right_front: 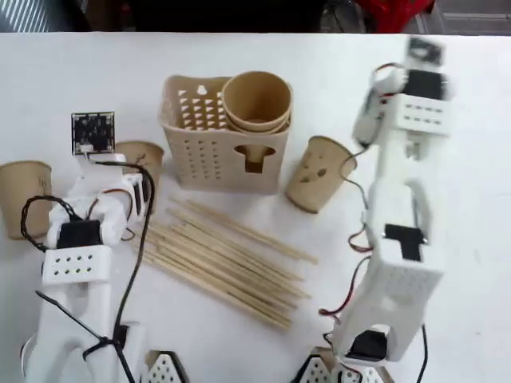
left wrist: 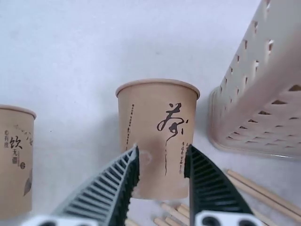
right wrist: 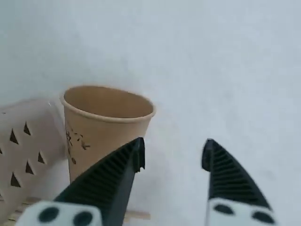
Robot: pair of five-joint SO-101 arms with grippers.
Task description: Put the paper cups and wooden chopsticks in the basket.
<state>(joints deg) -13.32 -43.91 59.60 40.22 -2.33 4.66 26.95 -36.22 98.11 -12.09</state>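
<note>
A tan paper cup (left wrist: pixel 157 136) lies on its side just beyond my left gripper (left wrist: pixel 161 162), which is open with its tips short of the cup's wall. This cup (right_front: pixel 145 154) is left of the beige basket (right_front: pixel 200 159), and another cup (right_front: pixel 24 195) lies at the far left. Stacked cups (right_front: pixel 257 100) sit inside the basket. My right gripper (right wrist: pixel 174 155) is open and holds nothing. A tilted cup (right wrist: pixel 106 127) leans by the basket's right side (right_front: pixel 319 171), beyond one finger. Wooden chopsticks (right_front: pixel 223 259) lie loose in front of the basket.
The basket wall (left wrist: pixel 263 94) stands close beside the left gripper's cup, with chopstick ends (left wrist: pixel 254 188) below it. The far-left cup (left wrist: pixel 14 160) is on the other side. White table (right_front: pixel 471 199) lies bare to the right of the right arm.
</note>
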